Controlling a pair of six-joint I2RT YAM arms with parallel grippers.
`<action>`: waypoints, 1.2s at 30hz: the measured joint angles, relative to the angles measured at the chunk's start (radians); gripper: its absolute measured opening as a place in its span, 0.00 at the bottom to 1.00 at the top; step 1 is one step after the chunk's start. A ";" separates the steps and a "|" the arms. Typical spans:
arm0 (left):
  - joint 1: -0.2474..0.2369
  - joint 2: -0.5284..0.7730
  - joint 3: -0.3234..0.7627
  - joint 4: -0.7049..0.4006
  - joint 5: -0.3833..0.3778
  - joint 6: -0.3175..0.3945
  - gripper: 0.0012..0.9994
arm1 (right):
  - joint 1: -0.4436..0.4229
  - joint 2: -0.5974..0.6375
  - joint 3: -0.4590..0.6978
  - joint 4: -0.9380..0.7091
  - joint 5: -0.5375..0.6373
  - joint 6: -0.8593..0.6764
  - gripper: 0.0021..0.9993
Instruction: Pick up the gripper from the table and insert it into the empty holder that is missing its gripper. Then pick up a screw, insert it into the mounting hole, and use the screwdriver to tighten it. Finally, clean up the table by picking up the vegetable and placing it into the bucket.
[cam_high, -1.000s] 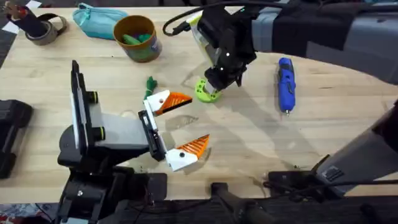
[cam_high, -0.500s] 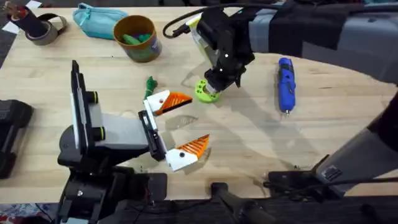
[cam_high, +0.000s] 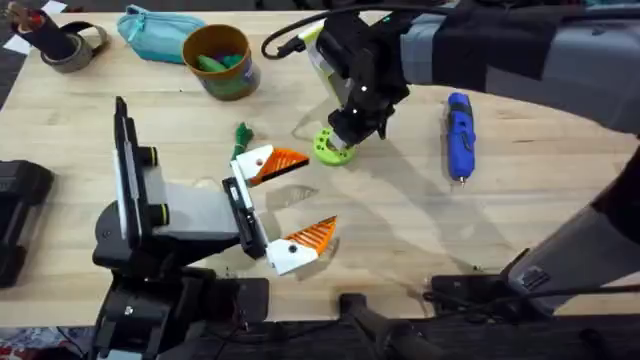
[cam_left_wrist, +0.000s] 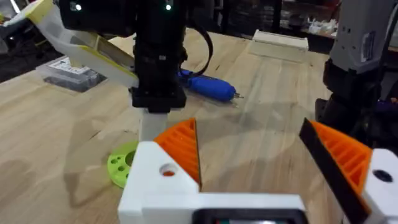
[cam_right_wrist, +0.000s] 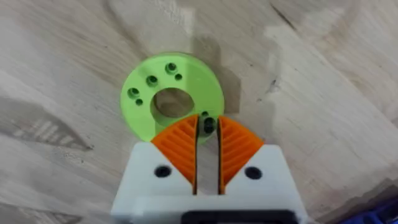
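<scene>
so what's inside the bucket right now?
The bucket holds green pieces, one bright green and one more teal. What exactly they are can't be told; its wall hides anything lower down. The vegetable lies on the table, outside it.

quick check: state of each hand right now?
Left hand: open, holding nothing.
Right hand: nearly closed on the rim of the green ring, which lies on the table.
</scene>
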 joint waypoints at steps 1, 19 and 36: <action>0.000 0.000 0.000 0.000 0.000 0.000 0.99 | 0.000 0.000 0.000 0.000 0.000 0.000 0.17; 0.000 0.000 0.000 0.000 0.000 0.000 0.99 | 0.000 0.000 0.000 0.001 0.003 -0.007 0.00; 0.000 0.000 0.000 0.000 0.000 0.000 0.99 | -0.008 -0.037 0.064 -0.065 0.003 -0.007 0.00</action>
